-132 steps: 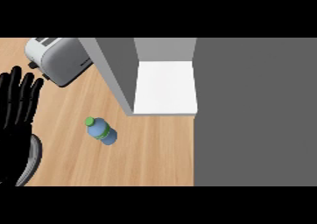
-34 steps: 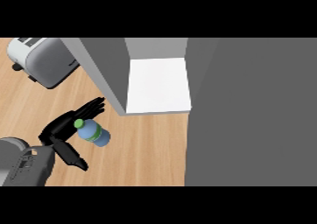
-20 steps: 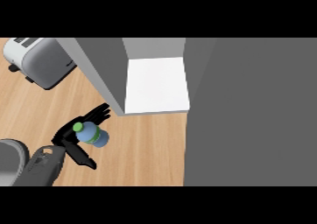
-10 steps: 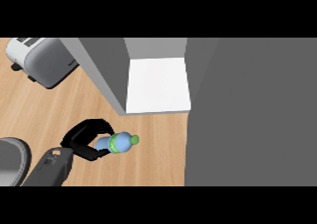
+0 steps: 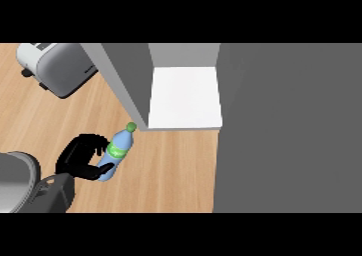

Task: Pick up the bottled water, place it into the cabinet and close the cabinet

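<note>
**Q:** What sits at the far left?

**A:** A boxy silver toaster [image 5: 57, 67] with rounded corners stands at the upper left of a wooden counter [image 5: 169, 170]. The counter top has pale, streaky grain. Below the toaster, a smooth grey forearm [image 5: 18, 182] comes in from the lower left corner.

**Q:** What is the hand doing?

**A:** The black left hand [image 5: 80, 159] is closed around the bottled water [image 5: 119, 147]. Its fingers curl over the bottle's lower half from the left, and the thumb lies across the front, above the base. No other hand appears.

**Q:** Describe the bottle.

**A:** It is a slim cylinder of clear bluish plastic with a green label [image 5: 117, 150] around its middle and a small round green cap [image 5: 130, 127]. It is tilted, with the base at the lower left inside the hand and the cap pointing up and to the right. Whether it rests on the wood or is lifted off it cannot be told.

**Q:** And to the right of it?

**A:** The cap is just beside the near corner of the cabinet [image 5: 125, 75], which is open. Its flat matte grey wall runs diagonally upward. Inside lies a plain white rectangular shelf [image 5: 185, 97]. A broad, featureless dark grey surface [image 5: 295, 130] fills the right side.
</note>
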